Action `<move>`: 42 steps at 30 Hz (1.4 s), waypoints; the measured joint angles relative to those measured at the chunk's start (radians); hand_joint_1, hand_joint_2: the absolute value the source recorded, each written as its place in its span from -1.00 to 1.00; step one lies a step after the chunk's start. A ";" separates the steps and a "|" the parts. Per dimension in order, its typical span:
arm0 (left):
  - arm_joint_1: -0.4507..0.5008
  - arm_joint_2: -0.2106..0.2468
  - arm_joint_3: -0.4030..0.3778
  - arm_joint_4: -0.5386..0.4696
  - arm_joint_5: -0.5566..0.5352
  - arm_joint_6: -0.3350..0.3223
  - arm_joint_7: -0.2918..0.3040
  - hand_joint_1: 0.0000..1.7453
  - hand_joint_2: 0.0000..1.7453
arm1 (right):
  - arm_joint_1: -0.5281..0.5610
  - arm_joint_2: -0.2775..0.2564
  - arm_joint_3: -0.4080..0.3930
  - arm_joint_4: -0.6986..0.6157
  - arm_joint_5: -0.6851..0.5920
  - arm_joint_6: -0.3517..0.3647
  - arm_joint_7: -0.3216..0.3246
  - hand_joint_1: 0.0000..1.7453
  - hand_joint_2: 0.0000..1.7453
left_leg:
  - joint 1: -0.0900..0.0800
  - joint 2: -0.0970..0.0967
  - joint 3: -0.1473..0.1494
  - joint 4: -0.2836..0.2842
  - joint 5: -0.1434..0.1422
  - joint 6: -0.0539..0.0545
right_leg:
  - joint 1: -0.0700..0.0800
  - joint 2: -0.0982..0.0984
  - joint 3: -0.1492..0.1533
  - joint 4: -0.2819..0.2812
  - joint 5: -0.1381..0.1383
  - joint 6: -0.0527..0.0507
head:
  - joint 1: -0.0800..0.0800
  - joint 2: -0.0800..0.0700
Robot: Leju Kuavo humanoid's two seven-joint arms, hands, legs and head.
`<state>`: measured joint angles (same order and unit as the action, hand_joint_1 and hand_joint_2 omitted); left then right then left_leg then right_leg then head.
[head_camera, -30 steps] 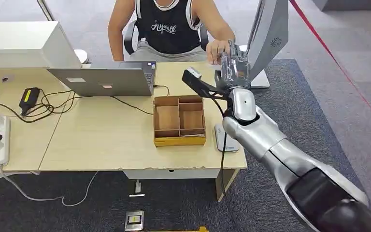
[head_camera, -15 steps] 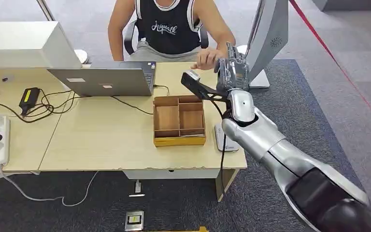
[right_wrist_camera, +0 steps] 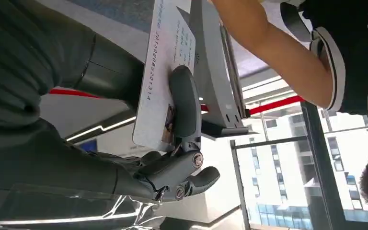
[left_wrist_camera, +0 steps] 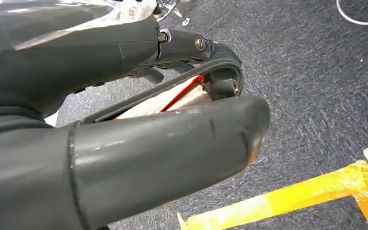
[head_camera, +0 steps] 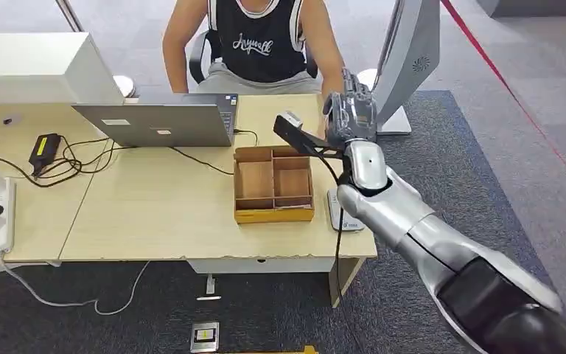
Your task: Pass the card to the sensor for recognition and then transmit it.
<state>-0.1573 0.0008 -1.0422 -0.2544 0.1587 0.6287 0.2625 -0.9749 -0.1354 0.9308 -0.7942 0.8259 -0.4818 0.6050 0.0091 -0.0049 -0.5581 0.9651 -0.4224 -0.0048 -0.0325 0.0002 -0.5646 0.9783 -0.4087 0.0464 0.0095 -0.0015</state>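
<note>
Change: person's hand is now right behind right hand; arm drifts slightly left.
Grip: fingers pinch card, held above desk.
Risk: thin pinch; card could slip during handover.
Left hand: state cannot be told.

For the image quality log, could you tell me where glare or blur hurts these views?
Right wrist view: bright windows wash out the background, yet the card in the right hand reads sharp. Left wrist view: the close left hand looks soft. Head view: evenly lit.
</note>
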 joint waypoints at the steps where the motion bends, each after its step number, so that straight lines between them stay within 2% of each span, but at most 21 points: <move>1: 0.000 0.000 0.000 0.000 0.000 0.000 0.000 -1.00 -1.00 | 0.000 0.000 0.001 0.000 0.000 0.000 0.000 1.00 1.00 | 0.000 0.000 0.000 0.000 0.000 0.000 | 0.000 0.000 0.000 0.000 0.000 0.000 | 0.000 0.000; 14: 0.000 0.000 0.000 0.000 0.002 0.000 -0.001 -1.00 -1.00 | 0.003 0.000 0.005 0.000 -0.001 0.000 -0.001 1.00 1.00 | 0.000 0.000 0.000 0.000 0.000 0.000 | 0.000 0.000 0.000 0.000 0.000 0.000 | 0.000 0.000; 19: 0.003 0.000 0.000 0.000 0.015 0.010 -0.010 -1.00 -1.00 | 0.016 -0.003 0.008 0.000 -0.013 -0.015 -0.022 1.00 1.00 | 0.000 0.000 0.000 0.000 0.000 0.000 | 0.000 0.000 0.000 0.000 0.000 0.000 | 0.000 0.000; 25: 0.019 0.005 0.000 0.000 0.036 0.015 -0.018 -1.00 -1.00 | 0.090 -0.032 0.014 -0.020 -0.030 -0.015 -0.031 1.00 1.00 | 0.000 0.000 0.000 0.000 0.000 0.000 | 0.000 0.000 0.000 0.000 0.000 0.000 | 0.000 0.000; 28: 0.029 0.008 0.000 0.000 0.048 0.019 -0.026 -1.00 -1.00 | 0.143 -0.049 0.013 -0.024 -0.066 -0.005 -0.012 1.00 1.00 | 0.000 0.000 0.001 0.000 -0.001 -0.001 | 0.000 0.000 0.000 -0.001 -0.001 -0.001 | 0.000 0.000; 33: 0.051 0.009 0.000 0.000 0.054 0.021 -0.031 -1.00 -1.00 | 0.233 -0.082 0.012 -0.024 -0.091 -0.032 -0.022 1.00 1.00 | 0.000 0.000 0.000 0.000 -0.001 -0.001 | 0.000 0.000 0.000 -0.001 -0.001 -0.001 | 0.000 0.000; 42: 0.061 0.013 0.000 0.000 0.063 0.023 -0.024 -1.00 -1.00 | 0.267 -0.105 0.010 -0.024 -0.095 -0.031 -0.026 1.00 1.00 | 0.000 0.000 0.001 0.000 -0.001 -0.001 | 0.000 0.000 0.000 -0.001 0.000 -0.001 | 0.000 0.000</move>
<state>-0.0958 0.0137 -1.0418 -0.2544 0.2213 0.6512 0.2384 -0.7082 -0.2399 0.9411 -0.8186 0.7305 -0.5127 0.5791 0.0095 -0.0046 -0.5574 0.9650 -0.4232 -0.0059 -0.0321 0.0005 -0.5643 0.9778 -0.4091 0.0457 0.0092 -0.0015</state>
